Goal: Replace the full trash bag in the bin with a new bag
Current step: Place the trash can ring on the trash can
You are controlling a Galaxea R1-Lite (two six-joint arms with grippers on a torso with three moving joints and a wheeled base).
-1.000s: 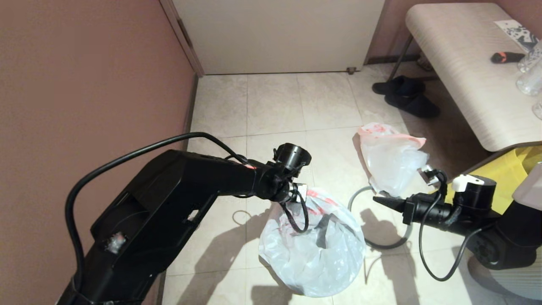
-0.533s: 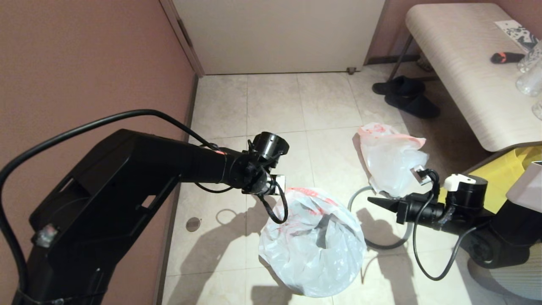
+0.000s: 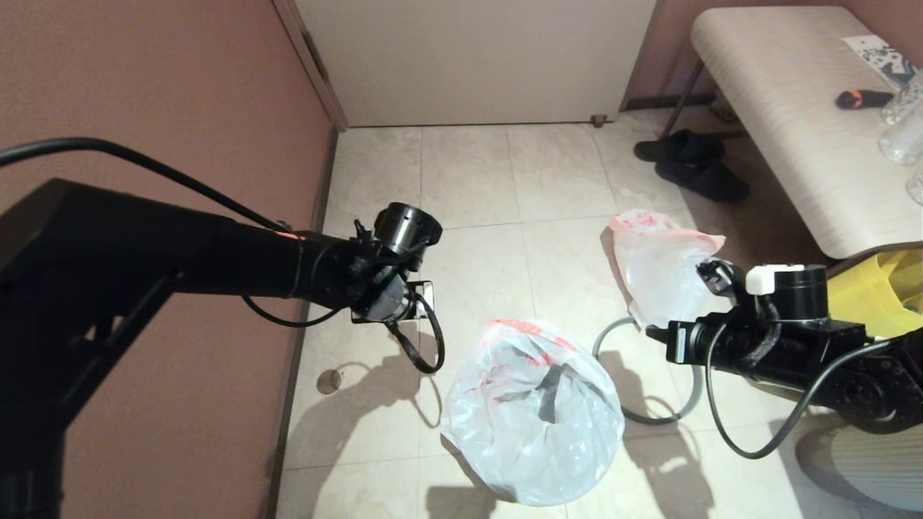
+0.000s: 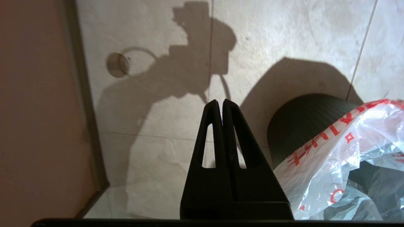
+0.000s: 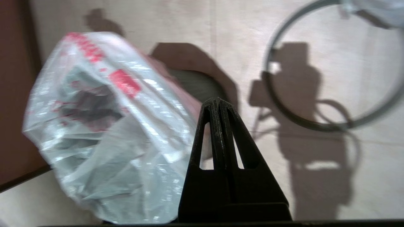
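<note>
The new bag, white with red print, is draped over the bin and hides most of it; its mouth sags open. The bin's grey hoop lies flat on the floor just right of the bin. The full trash bag, pink-rimmed, stands on the floor behind the hoop. My left gripper hangs shut and empty over bare tiles left of the bin. My right gripper is shut and empty above the hoop, pointing at the new bag.
A red-brown wall runs close along the left, with a floor drain near it. Black slippers lie under a pale bench at the back right. A yellow bag sits behind my right arm.
My left arm has swung left and away from the new bag's rim. My right gripper has turned but barely shifted. The bag stays over the bin.
</note>
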